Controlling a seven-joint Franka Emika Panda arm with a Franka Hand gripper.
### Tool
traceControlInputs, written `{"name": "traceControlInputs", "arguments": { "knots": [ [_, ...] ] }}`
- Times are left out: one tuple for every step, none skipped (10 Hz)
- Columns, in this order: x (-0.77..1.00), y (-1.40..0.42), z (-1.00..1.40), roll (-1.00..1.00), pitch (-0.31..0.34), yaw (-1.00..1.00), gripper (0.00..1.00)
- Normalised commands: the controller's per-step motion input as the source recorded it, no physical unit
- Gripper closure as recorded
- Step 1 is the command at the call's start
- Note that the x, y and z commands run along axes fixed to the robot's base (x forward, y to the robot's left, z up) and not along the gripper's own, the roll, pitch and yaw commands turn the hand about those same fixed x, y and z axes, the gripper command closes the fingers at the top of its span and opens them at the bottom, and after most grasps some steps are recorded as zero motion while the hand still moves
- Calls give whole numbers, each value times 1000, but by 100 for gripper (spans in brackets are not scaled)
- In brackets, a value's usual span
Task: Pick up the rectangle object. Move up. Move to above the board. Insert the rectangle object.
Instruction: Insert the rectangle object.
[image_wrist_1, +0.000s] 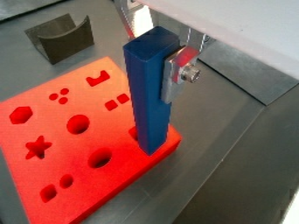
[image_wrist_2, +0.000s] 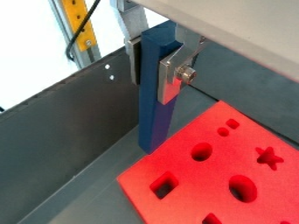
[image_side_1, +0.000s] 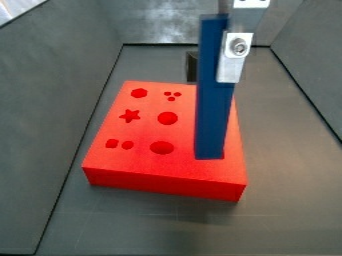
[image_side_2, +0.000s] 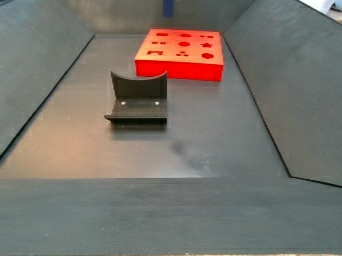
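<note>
Rectangle object (image_side_1: 214, 90) upright above board (image_side_1: 147, 165) edge, tool (image_side_1: 230, 48) gripping its top

No readable words, brands, numbers or signs showed on anything in these views. The blue bar (image_side_1: 214, 90) was plain and matte, and the red board (image_side_1: 147, 140) beneath it carried only cut-out shapes, no lettering. The gripper (image_wrist_1: 163, 63), clamped high on the bar above the board's edge, showed a silver finger (image_wrist_1: 181, 70) with a bolt and no marking. The dark U-shaped block (image_side_2: 138, 98), well apart from the board, was unmarked. A yellow strip (image_wrist_2: 77, 26) beyond the wall near the bar bore dark marks too blurred to read.
</note>
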Motion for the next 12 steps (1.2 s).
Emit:
{"name": "traceControlInputs", "arguments": {
  "knots": [
    [791, 63, 351, 496, -179, 0, 100],
    [777, 54, 329, 500, -193, 0, 100],
    [797, -140, 123, 396, 0, -29, 100],
    [329, -346, -9, 36, 59, -151, 100],
    [266, -46, -60, 0, 90, -43, 100],
    [183, 0, -11, 0, 34, 0, 100],
    [134, 0, -17, 0, 4, 0, 100],
    [11, 214, 0, 0, 0, 0, 100],
    [31, 274, 0, 0, 0, -9, 100],
    [26, 157, 0, 20, -9, 0, 100],
    [34, 217, -86, 27, -21, 0, 100],
    [11, 243, -149, 16, -27, 0, 100]
  ]
}}
